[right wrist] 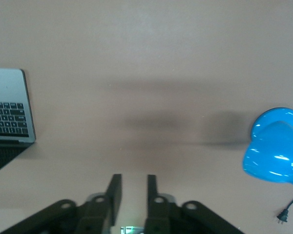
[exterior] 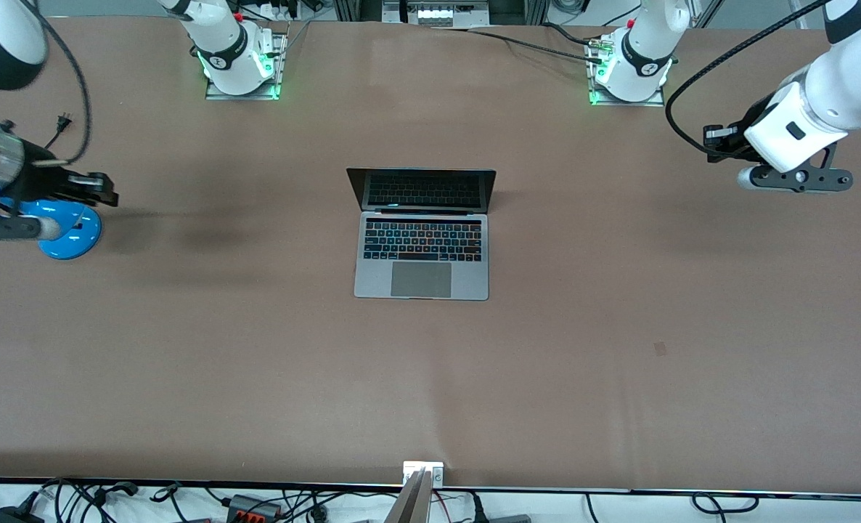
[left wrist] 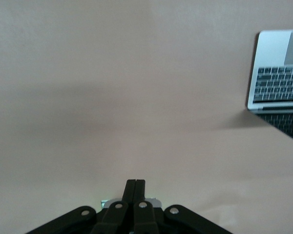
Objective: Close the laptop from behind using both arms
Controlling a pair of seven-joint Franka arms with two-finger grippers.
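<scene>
A: Front view. Where does the laptop [exterior: 421, 234] lie?

B: Mid-surface, lid raised, dark screen tilted back toward my bases, trackpad edge nearest the front camera. The brown surface [exterior: 619, 349] lies bare on every side of it, so its four edges have open room.

A: And my claws in that view?

B: My left claw [exterior: 717, 139] hangs over the surface at the left arm's end, well apart from the laptop. My right claw [exterior: 104, 190] hangs over the right arm's end, just above a blue lamp base [exterior: 67, 231] with a black plug [exterior: 60, 123] lying on the surface nearby.

A: Left wrist view?

B: My left claw [left wrist: 136, 187] has its fingers [left wrist: 132, 195] pressed together, nothing between them. Plain surface [left wrist: 112, 97] fills the picture; the laptop [left wrist: 278, 73] shows at its margin, one corner and side edge visible, well apart from the fingertips.

A: Right wrist view?

B: My right claw [right wrist: 134, 187] has fingers [right wrist: 115, 192] a narrow gap apart, holding nothing. The laptop [right wrist: 12, 114] shows one side edge, bare surface [right wrist: 151, 63] between it and the lamp base [right wrist: 276, 148]. The plug [right wrist: 283, 217] lies beside that base.
</scene>
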